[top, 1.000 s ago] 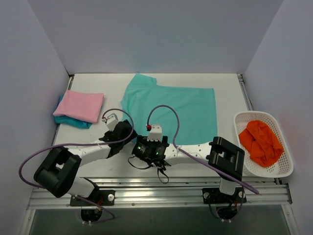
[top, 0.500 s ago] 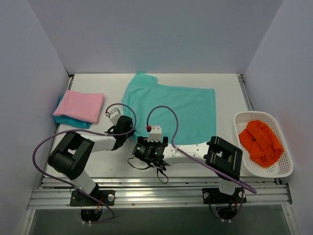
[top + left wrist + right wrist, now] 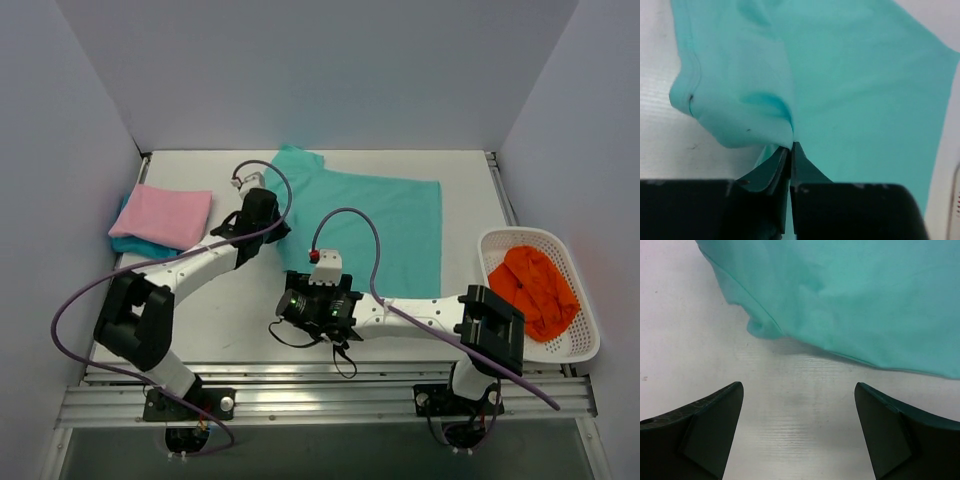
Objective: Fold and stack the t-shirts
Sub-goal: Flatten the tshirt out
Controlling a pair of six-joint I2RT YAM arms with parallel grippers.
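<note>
A mint-teal t-shirt point(image 3: 385, 225) lies spread in the middle of the table. My left gripper point(image 3: 278, 226) is at its left edge, shut on a pinch of the fabric point(image 3: 791, 146), and a fold of cloth point(image 3: 735, 95) bulges up to the left of the jaws. My right gripper point(image 3: 296, 306) hovers open over bare table just short of the shirt's near-left corner point(image 3: 762, 327), with nothing between its fingers point(image 3: 705, 425). A folded pink t-shirt point(image 3: 172, 216) rests on a darker turquoise one point(image 3: 145, 247) at the left.
A white mesh basket point(image 3: 590, 335) at the right edge holds an orange cloth point(image 3: 538, 290). Grey walls close in the table on three sides. Purple cables loop over both arms.
My left gripper closed on the mint-teal shirt's left edge and swung away from the near edge toward the far side with it. The right gripper shifted slightly and stayed open.
</note>
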